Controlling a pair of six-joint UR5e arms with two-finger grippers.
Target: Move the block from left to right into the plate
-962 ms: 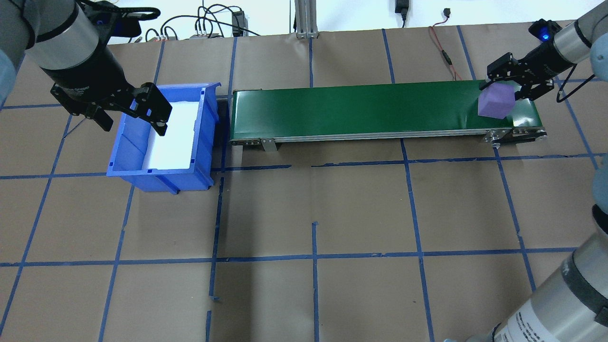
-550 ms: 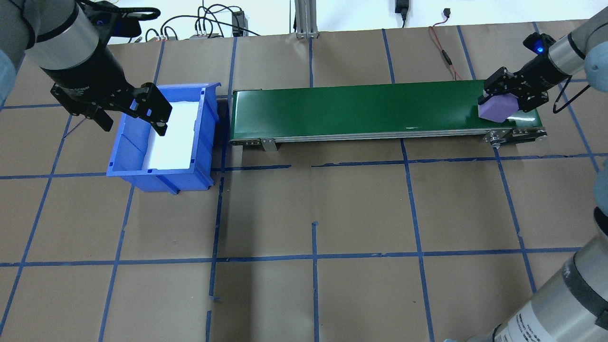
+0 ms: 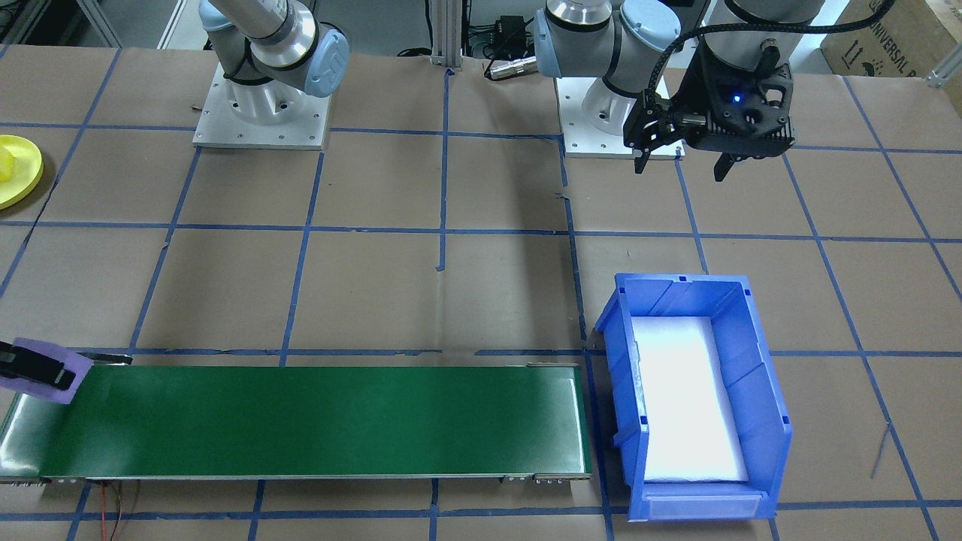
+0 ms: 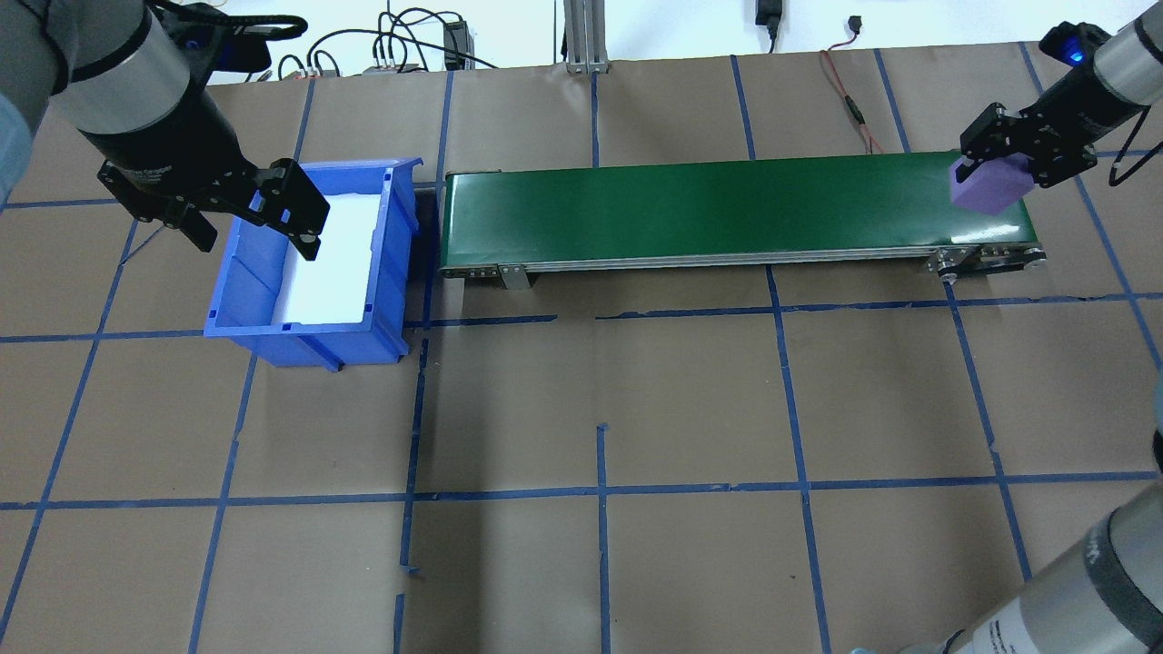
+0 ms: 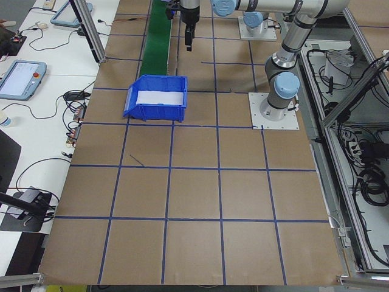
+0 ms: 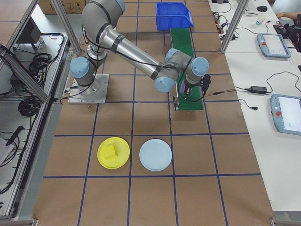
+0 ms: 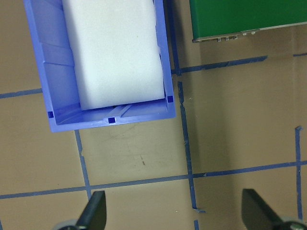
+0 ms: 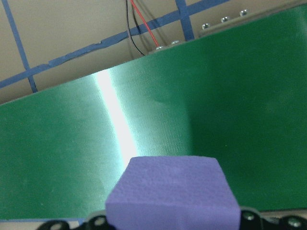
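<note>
A green conveyor (image 4: 727, 211) spans the far side of the table, a blue bin (image 4: 313, 263) at its left end. The left gripper (image 4: 250, 218) hangs released beside the bin. At the belt's right end, the right gripper (image 4: 1019, 145) grasps a purple block (image 4: 989, 186). The yellow plate (image 6: 113, 152), already holding a yellow cube (image 6: 111, 152), lies well apart.

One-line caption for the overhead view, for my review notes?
Right gripper holds the purple block over the green conveyor's end; left gripper hangs open beside the blue bin.
</note>
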